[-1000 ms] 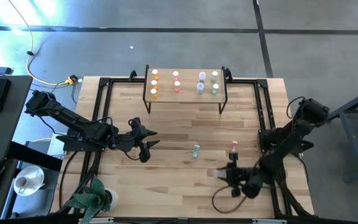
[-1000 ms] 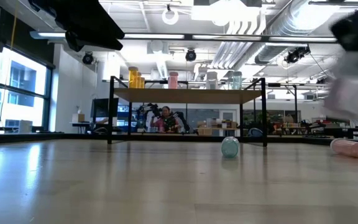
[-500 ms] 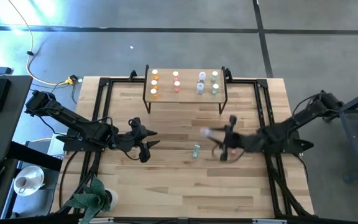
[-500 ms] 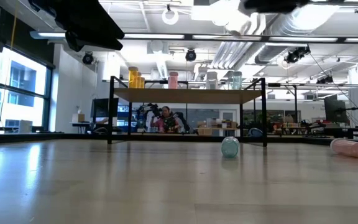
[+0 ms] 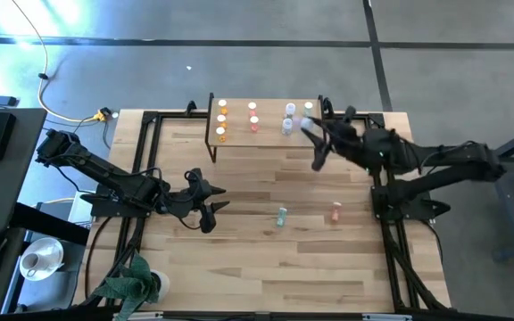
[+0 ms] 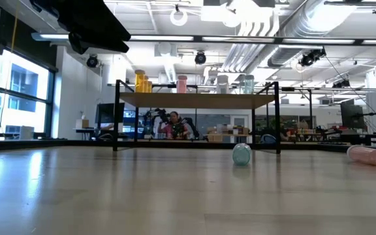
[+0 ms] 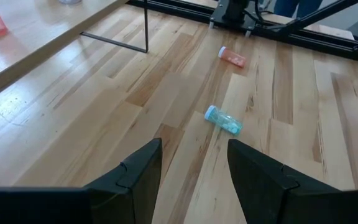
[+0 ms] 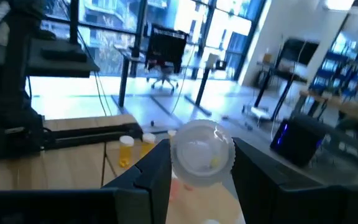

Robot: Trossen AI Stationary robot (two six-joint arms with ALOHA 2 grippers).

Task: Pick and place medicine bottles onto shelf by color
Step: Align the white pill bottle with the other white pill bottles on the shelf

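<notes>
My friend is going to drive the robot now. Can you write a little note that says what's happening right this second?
Right gripper: shut on a pale bottle, held over the shelf's right end.
Left gripper: open, holds nothing, waits over the table's left-middle.
Shelf: orange bottles at its left end, pink-red bottles next, pale and teal ones toward the right.
Done: most bottles stand sorted on the shelf.
Left: set down the held bottle, then fetch the teal bottle and the pink-red bottle, both lying on the table.
</notes>
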